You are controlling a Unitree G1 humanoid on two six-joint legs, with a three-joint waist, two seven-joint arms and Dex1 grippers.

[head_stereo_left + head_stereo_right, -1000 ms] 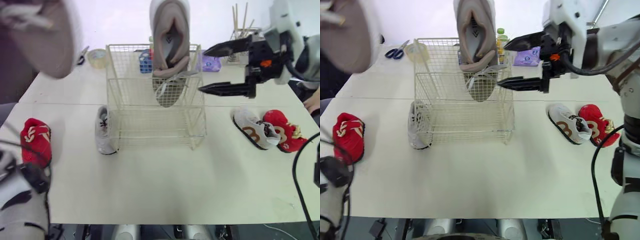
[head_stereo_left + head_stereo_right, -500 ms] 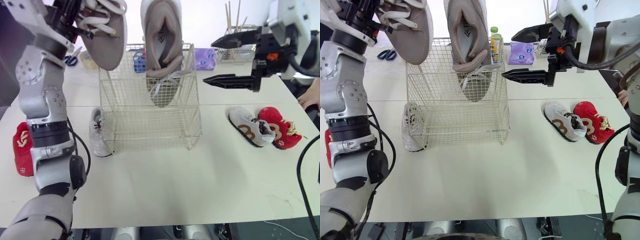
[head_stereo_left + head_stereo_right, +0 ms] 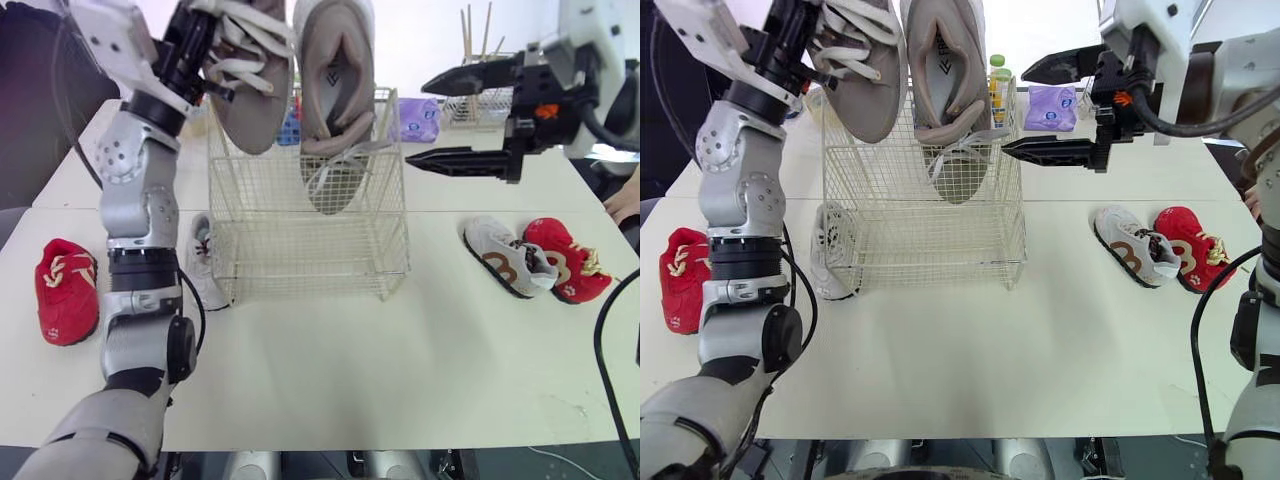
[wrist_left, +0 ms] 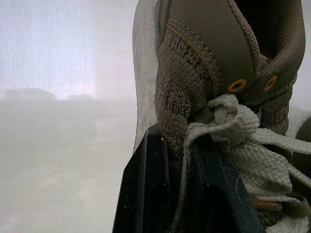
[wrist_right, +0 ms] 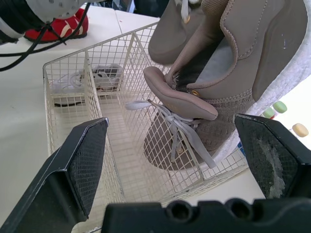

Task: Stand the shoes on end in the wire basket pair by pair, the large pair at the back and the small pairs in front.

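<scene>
1. Nearest, on the table [image 3: 330,400], the small pairs lie split up. The left red shoe [image 3: 68,290] sits well apart at the left. The right red shoe [image 3: 570,262] touches the brown-trimmed shoe [image 3: 505,258] at the right. The white shoe [image 3: 205,262] lies against the basket's left outer wall.
2. The basket [image 3: 310,250] stands mid-table. The standing shoe [image 3: 335,110] is on end at its back right, toe down, with the heel well above the rim.
3. The left gripper [image 4: 181,174] is clamped on the held shoe [image 3: 250,85], pinching the knit collar by the top eyelets with laces bunched at the fingers. The shoe hangs toe down at the basket's back-left corner, just beside its mate. Whether the toe is already inside the rim is hard to tell.
4. The right gripper [image 3: 418,122] hovers empty just right of the basket, well above rim height, with its fingers spread wide.
5. Handling, as I judge it:
   - The big shoe looks light for its bulk, with a soft upper and a stiffer sole.
   - A collar pinch lets it swing, so it should go down slowly, and the loose laces could snag the wire.
   - The small shoes look light and are likely best gripped across the heel (not by the laces).
</scene>
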